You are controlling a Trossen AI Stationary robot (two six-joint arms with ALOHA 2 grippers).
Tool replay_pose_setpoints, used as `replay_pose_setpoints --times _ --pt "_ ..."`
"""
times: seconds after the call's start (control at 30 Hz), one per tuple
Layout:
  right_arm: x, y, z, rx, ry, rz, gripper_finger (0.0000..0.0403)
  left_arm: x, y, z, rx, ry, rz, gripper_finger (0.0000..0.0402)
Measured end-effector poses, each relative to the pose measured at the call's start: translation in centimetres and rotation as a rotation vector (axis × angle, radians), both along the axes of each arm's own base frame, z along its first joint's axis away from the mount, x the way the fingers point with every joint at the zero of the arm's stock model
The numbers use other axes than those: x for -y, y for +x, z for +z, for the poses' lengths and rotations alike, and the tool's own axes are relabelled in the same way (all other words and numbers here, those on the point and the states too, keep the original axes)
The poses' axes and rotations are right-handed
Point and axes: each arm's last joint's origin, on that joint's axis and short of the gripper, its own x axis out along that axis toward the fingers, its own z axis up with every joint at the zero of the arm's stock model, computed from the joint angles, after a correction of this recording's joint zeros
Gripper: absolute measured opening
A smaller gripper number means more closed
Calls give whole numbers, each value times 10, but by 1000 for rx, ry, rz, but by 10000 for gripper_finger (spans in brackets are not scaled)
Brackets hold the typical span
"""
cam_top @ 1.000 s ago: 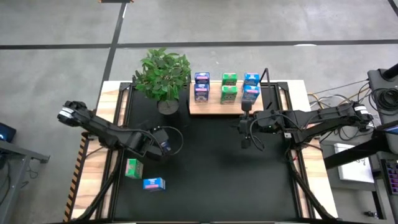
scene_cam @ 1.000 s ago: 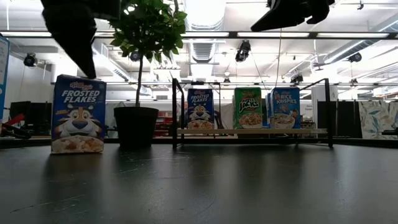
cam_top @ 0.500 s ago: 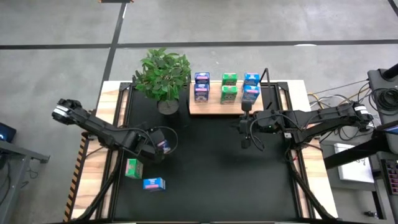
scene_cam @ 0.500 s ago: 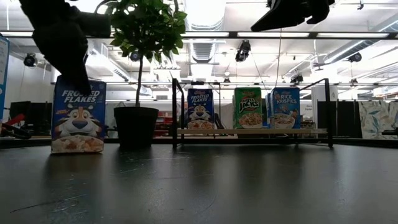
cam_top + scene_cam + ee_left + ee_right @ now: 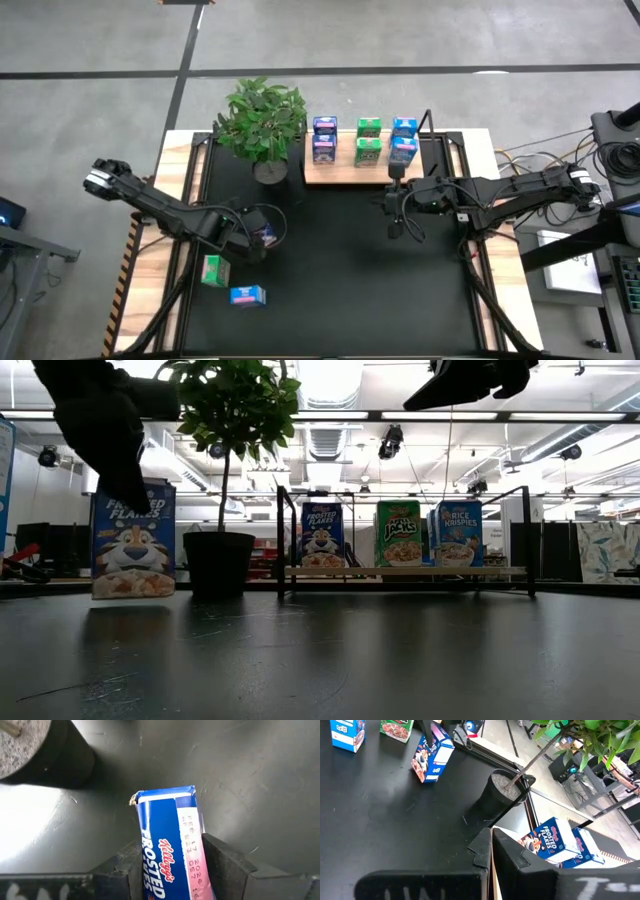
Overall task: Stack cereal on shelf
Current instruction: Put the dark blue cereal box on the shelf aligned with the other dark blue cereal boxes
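Lighting: even, bright overhead light in the high view; shadows on the black mat (image 5: 340,280) short and soft. Low view: backlit by ceiling strip lights (image 5: 330,380) at upper centre, blown to white; left arm (image 5: 95,430) at upper left a black silhouette; mat sheen dull grey. Left wrist view: pale glare patch on the mat at left (image 5: 35,820); Frosted Flakes box (image 5: 170,845) sharp. Right wrist view: plant leaves (image 5: 590,735) at upper right soft-focused.

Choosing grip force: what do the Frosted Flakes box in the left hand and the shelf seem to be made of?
Frosted Flakes box: thin printed cardboard, slightly glossy, with folded flap edges and a stamped date. Shelf: light bare wood, matte; the low view suggests thin dark, possibly metal, legs.
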Motion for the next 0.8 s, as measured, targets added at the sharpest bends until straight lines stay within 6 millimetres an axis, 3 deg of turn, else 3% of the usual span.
replay_pose_setpoints --times 0.2,0.5,0.8 --pt "0 0 0 0 0 0 9 4 12 22 79 30 -65 152" --pt "0 0 0 0 0 0 9 0 56 73 325 180 -280 150" --pt "0 0 0 -2 -2 1 9 -39 105 75 361 314 -243 150"
